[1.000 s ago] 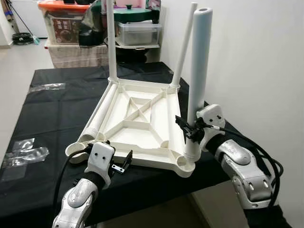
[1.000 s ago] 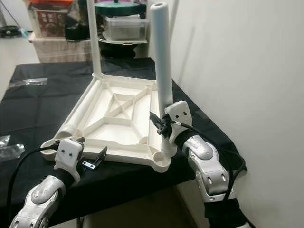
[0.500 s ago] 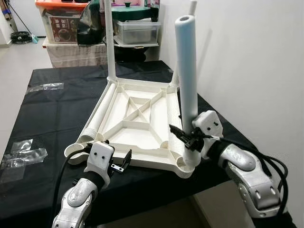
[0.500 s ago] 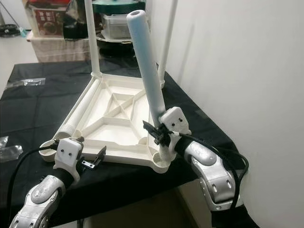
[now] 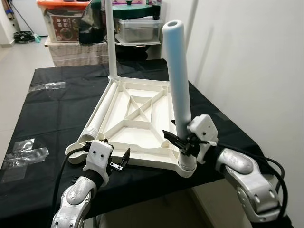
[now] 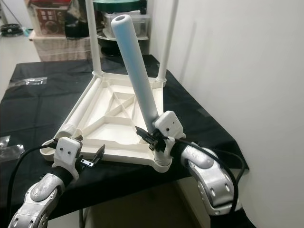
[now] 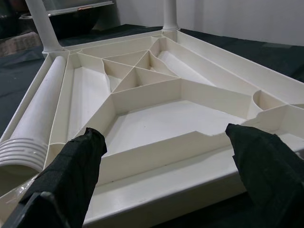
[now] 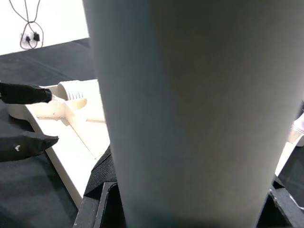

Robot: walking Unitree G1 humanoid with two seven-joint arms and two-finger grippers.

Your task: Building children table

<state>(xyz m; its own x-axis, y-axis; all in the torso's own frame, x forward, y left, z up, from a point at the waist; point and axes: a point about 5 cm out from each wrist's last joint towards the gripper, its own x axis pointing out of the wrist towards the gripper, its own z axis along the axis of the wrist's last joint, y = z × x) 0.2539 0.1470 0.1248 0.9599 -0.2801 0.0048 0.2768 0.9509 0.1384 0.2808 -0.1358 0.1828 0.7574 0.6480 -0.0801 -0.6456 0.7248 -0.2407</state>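
A white children's table top [image 5: 124, 125] lies upside down on the black-clothed table [image 5: 52, 114]. Two legs stand in its far corners: the far left leg [image 5: 110, 38] and the far right leg [image 6: 168, 42]. Another loose leg [image 5: 99, 114] lies inside along the top's left side. My right gripper [image 5: 183, 145] is shut on a fourth leg [image 5: 176, 80], low down; its foot sits at the near right corner socket [image 5: 186, 167] and it leans left. The same leg [image 8: 190, 104] is close up in the right wrist view. My left gripper [image 5: 121, 161] hangs open at the top's near left edge [image 7: 156, 161], holding nothing.
Strips of clear tape lie on the cloth at the left. Storage boxes [image 5: 66, 21] and clutter stand behind the table. A white wall [image 5: 247, 71] runs close along the right side. The table's near edge is just below the grippers.
The leg in my right gripper has tipped from nearly upright to leaning left, and the gripper has moved down and left with it. The left gripper has stayed put.
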